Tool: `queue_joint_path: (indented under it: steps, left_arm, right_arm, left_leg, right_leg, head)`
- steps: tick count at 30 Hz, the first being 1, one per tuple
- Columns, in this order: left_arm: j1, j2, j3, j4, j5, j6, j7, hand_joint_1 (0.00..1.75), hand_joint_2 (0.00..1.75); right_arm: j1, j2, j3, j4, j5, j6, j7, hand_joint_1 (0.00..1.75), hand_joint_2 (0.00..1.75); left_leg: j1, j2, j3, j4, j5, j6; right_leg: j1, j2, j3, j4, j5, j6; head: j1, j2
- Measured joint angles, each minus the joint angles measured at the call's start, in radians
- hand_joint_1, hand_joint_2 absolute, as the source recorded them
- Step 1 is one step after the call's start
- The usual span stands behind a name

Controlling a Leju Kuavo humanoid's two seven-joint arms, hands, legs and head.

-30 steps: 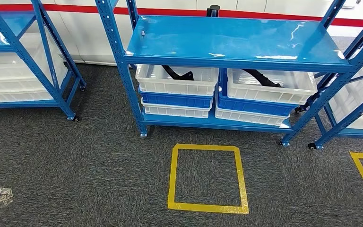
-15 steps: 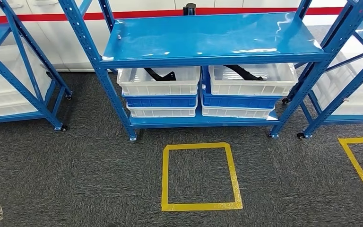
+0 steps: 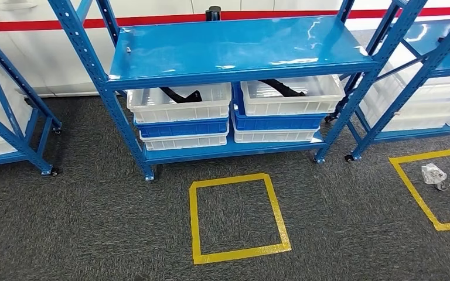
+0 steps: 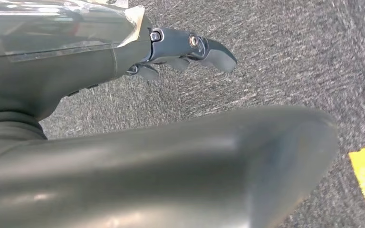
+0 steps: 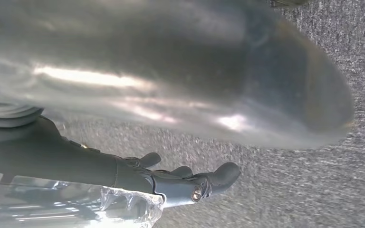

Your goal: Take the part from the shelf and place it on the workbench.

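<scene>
Under the shelf (image 3: pixel 234 47) lie parts (image 3: pixel 179 93); wrist views show both hands (image 4: pixel 123 118) (image 5: pixel 171 80) apart, empty.

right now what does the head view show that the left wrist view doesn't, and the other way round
Head view alone: the blue shelf, white bins with black parts, a full yellow tape square on the floor. Left wrist view alone: the left hand, holding nothing, fingers extended over the floor. Both share the dark grey carpet and yellow tape; whether it is the same tape I cannot tell.
</scene>
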Motion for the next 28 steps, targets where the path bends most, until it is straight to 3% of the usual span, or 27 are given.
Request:
queue_joint_path:
  steps: [1,2,3,5,7,10,12,14,16,17,18,20,22,24,28]
  left_arm:
    - [0.000,0.000,0.000,0.000,0.000,0.000,0.000,0.00,0.00]
    - [0.000,0.000,0.000,0.000,0.000,0.000,0.000,0.00,0.00]
    - [0.000,0.000,0.000,0.000,0.000,-0.001,0.000,0.00,0.00]
    - [-0.001,-0.002,0.000,0.000,0.000,-0.002,0.000,0.00,0.00]
    - [-0.001,-0.003,0.000,0.000,0.000,-0.002,0.000,0.00,0.00]
    - [-0.002,-0.003,0.000,0.000,0.000,-0.002,0.000,0.00,0.00]
    - [-0.003,-0.004,0.000,0.000,0.000,-0.002,0.000,0.00,0.00]
    - [-0.003,-0.004,0.000,0.000,0.000,-0.002,0.000,0.00,0.00]
    - [-0.001,-0.003,0.000,0.000,0.000,-0.005,0.001,0.00,0.00]
    - [-0.001,-0.002,0.000,0.000,0.000,-0.007,0.001,0.00,0.00]
    - [-0.001,-0.002,0.000,0.000,-0.001,-0.009,0.001,0.00,0.00]
    - [-0.002,0.000,0.000,0.000,-0.001,-0.011,0.001,0.00,0.00]
    - [-0.003,0.001,0.000,0.000,-0.003,-0.012,0.000,0.00,0.00]
    - [-0.003,0.000,0.000,0.000,-0.005,-0.012,0.000,0.00,0.00]
    - [-0.002,0.000,0.000,0.000,-0.007,-0.013,-0.001,0.00,0.00]
  right_arm:
    - [0.001,0.000,0.000,0.000,0.000,0.000,0.000,0.00,0.00]
    - [0.003,-0.001,-0.001,0.000,0.000,0.000,0.000,0.00,0.00]
    - [0.004,-0.001,-0.001,0.000,0.000,0.000,0.000,0.00,0.00]
    - [0.003,-0.003,-0.002,0.000,0.000,0.000,0.000,0.00,0.00]
    - [0.000,-0.004,-0.002,0.000,0.000,-0.001,0.000,0.00,0.00]
    - [0.001,-0.004,-0.002,0.000,0.000,-0.002,0.000,0.00,0.00]
    - [0.001,-0.004,-0.002,0.000,0.000,-0.002,0.000,0.00,0.00]
    - [-0.001,-0.003,-0.002,0.000,0.001,-0.003,0.000,0.00,0.00]
    - [-0.001,-0.002,-0.002,0.000,0.002,-0.003,0.001,0.00,0.00]
    - [0.000,-0.001,-0.002,0.000,0.003,-0.003,0.003,0.00,0.00]
    - [0.001,-0.001,-0.002,0.000,0.006,-0.004,0.006,0.00,0.00]
    - [0.000,0.000,-0.002,0.000,0.018,-0.004,0.013,0.00,0.00]
    - [-0.001,0.000,-0.002,0.000,0.028,-0.005,0.018,0.00,0.00]
    - [-0.001,-0.001,-0.002,0.000,0.033,-0.005,0.021,0.00,0.00]
    - [-0.001,-0.002,-0.002,0.000,0.036,-0.005,0.024,0.00,0.00]
  left_leg:
    - [-0.001,0.011,0.000,0.000,-0.001,0.000]
    - [-0.002,0.021,0.000,0.000,-0.001,0.000]
    - [-0.002,0.030,0.001,0.001,-0.002,-0.001]
    - [-0.005,0.047,0.006,0.003,-0.007,-0.007]
    - [-0.011,0.061,0.010,0.006,-0.013,-0.015]
    - [-0.011,0.073,0.012,0.008,-0.018,-0.027]
    - [-0.004,0.039,-0.005,0.051,-0.052,-0.041]
    - [0.002,-0.005,-0.061,0.175,-0.120,-0.053]
    - [0.007,-0.014,-0.118,0.293,-0.161,-0.059]
    - [0.010,-0.014,-0.127,0.306,-0.153,-0.060]
    - [0.013,-0.015,-0.116,0.277,-0.126,-0.061]
    - [0.020,-0.021,-0.055,0.141,-0.053,-0.062]
    - [0.023,-0.036,-0.008,0.034,-0.016,-0.061]
    - [0.018,-0.043,-0.002,0.012,-0.014,-0.057]
    - [0.007,-0.043,-0.002,0.012,-0.013,-0.045]
  right_leg:
    - [0.000,-0.003,-0.019,0.043,-0.013,0.003]
    - [0.000,-0.006,-0.016,0.041,-0.007,0.010]
    - [0.000,-0.012,0.010,-0.004,0.012,0.019]
    - [0.002,-0.046,0.093,-0.155,0.065,0.029]
    - [0.007,-0.069,0.139,-0.241,0.092,0.020]
    - [0.004,-0.048,0.138,-0.249,0.099,0.002]
    - [-0.006,-0.032,0.139,-0.251,0.103,-0.011]
    - [-0.010,-0.015,0.139,-0.251,0.106,-0.020]
    - [-0.010,0.002,0.138,-0.251,0.107,-0.023]
    - [-0.011,0.010,0.139,-0.251,0.107,-0.023]
    - [-0.012,0.017,0.140,-0.251,0.106,-0.022]
    - [-0.013,0.030,0.143,-0.250,0.106,-0.020]
    - [-0.007,0.038,0.141,-0.248,0.104,-0.011]
    - [0.000,0.040,0.134,-0.247,0.103,-0.007]
    - [-0.005,0.040,0.133,-0.254,0.104,-0.007]
  head:
    - [0.000,0.000]
    - [0.000,0.000]
    - [0.000,0.000]
    - [0.001,0.000]
    - [0.000,0.000]
    - [-0.003,0.000]
    - [-0.005,0.000]
    - [-0.008,0.000]
    - [-0.009,0.000]
    - [-0.010,0.000]
    - [-0.010,0.000]
    - [-0.010,0.000]
    - [-0.011,0.000]
    - [-0.011,0.000]
    - [-0.011,0.000]
